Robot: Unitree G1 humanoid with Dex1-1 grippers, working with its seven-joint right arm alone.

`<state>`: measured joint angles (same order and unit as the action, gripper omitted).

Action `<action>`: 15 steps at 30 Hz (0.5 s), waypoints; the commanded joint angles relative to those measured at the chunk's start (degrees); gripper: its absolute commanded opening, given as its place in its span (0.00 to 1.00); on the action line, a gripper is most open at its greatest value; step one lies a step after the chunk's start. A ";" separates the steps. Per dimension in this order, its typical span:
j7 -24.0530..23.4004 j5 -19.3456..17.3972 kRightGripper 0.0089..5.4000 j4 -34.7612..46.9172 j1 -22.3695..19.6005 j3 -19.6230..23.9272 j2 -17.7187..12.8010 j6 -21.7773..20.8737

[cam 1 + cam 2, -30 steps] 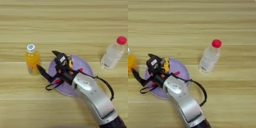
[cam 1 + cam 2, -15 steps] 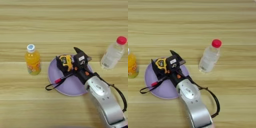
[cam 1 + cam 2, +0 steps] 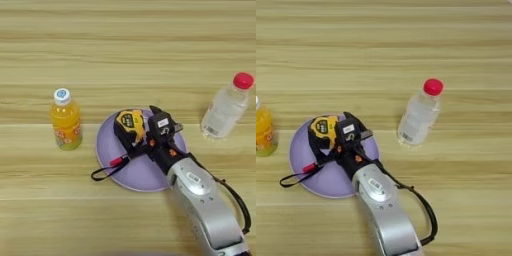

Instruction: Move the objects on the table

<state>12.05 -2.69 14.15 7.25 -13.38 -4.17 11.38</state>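
Observation:
The small orange juice bottle [image 3: 65, 120] with a white cap stands upright on the table [image 3: 125, 45], left of a round lilac plate [image 3: 107, 145]. The yellow-black tape measure [image 3: 129, 125] lies on the plate's upper part, and its black strap [image 3: 102, 172] loops over the plate's lower left rim. A slim red-and-black pen [image 3: 118, 161] lies slanted on the plate, its black end running under my hand. My right gripper [image 3: 165, 118] is over the plate just right of the tape measure. Its two black fingers are spread open with the tape measure between them.
A clear bottle [image 3: 225, 107] with a red cap stands upright to the right of the plate. My silver forearm [image 3: 202, 200] and its black cable [image 3: 235, 197] come in from the bottom right across the table's front.
My gripper swung from the plate's left side, over the tape measure, to its right side, then drew slightly nearer. The tape measure sits about where it did a second ago.

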 commanded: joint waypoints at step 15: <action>1.90 -1.53 0.99 -2.12 -3.85 1.23 0.56 -0.56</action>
<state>13.96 -3.62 10.76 6.70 -12.89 -3.99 12.00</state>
